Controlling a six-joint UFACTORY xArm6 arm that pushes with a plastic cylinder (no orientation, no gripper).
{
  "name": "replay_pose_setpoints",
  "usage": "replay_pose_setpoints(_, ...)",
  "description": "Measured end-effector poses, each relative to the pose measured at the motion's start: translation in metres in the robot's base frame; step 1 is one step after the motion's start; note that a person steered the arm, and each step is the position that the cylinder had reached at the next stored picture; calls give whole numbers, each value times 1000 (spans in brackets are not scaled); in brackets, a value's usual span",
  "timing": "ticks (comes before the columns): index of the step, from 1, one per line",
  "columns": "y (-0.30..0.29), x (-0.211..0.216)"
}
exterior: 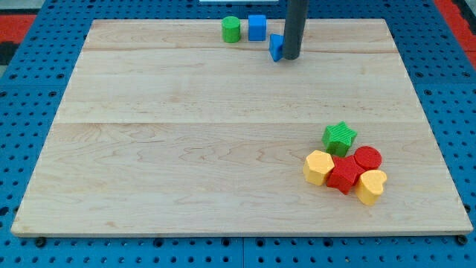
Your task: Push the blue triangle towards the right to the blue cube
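The blue triangle (276,47) lies near the view's top, partly hidden behind my rod. My tip (290,57) rests on the board right against the triangle's right side. The blue cube (256,27) stands up and to the left of the triangle, a short gap away, close to the board's top edge.
A green cylinder (231,29) stands just left of the blue cube. At the lower right sits a cluster: a green star (340,137), a yellow hexagon (319,167), a red block (343,176), a red cylinder (367,158) and a yellow heart (371,186). The wooden board (186,149) lies on a blue pegboard.
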State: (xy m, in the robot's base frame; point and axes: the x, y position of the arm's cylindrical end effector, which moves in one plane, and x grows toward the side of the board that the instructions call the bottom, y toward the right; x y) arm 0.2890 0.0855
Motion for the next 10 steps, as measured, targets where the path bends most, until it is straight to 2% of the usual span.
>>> replay_pose_setpoints(3,-85,-1)
replay_pose_setpoints(4,-83,-8)
replay_pose_setpoints(5,-41,-6)
replay_pose_setpoints(8,16,-21)
replay_pose_setpoints(10,-73,-21)
